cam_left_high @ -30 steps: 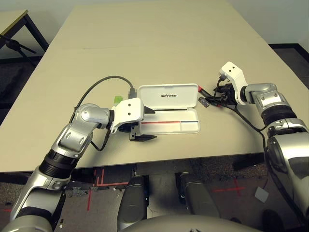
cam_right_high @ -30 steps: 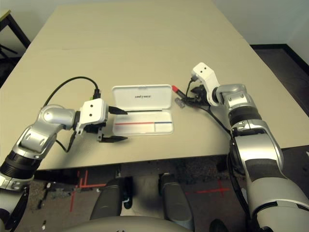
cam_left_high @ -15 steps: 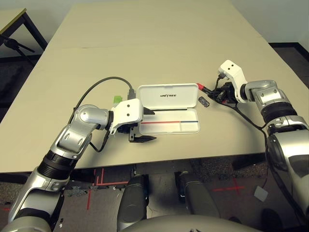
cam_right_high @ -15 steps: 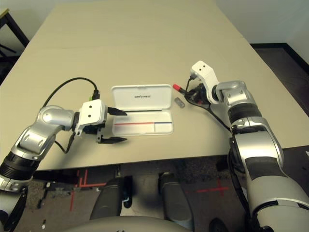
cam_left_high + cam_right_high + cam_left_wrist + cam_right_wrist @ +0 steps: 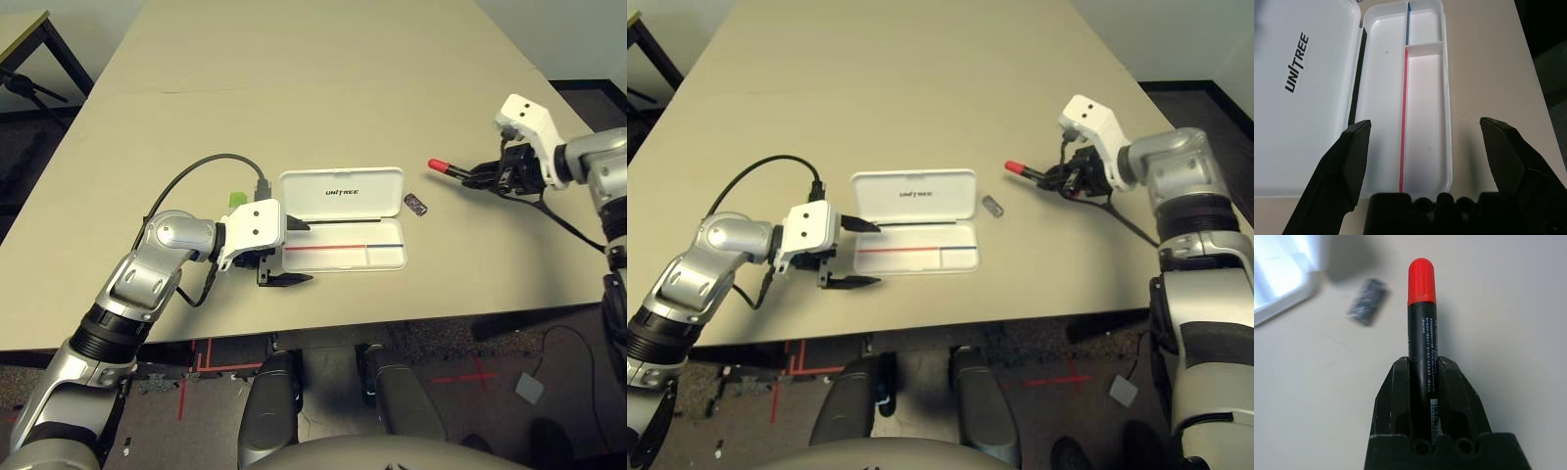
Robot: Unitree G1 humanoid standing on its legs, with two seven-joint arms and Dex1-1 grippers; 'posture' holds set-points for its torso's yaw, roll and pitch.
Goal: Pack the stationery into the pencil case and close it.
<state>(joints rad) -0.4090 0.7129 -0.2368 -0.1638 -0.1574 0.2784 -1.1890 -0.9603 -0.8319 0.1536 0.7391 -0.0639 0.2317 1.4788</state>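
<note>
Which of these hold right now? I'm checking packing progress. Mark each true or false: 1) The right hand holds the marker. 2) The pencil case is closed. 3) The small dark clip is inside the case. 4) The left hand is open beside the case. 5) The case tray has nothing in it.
1) True: the right hand is shut on the marker, red cap forward, lifted off the table.
2) False: the pencil case lies open, its lid folded back flat.
3) False: the small dark clip lies on the table, just beyond the lid's end.
4) True: the left hand is open at the tray's end.
5) True: the left wrist view shows a bare tray.
</note>
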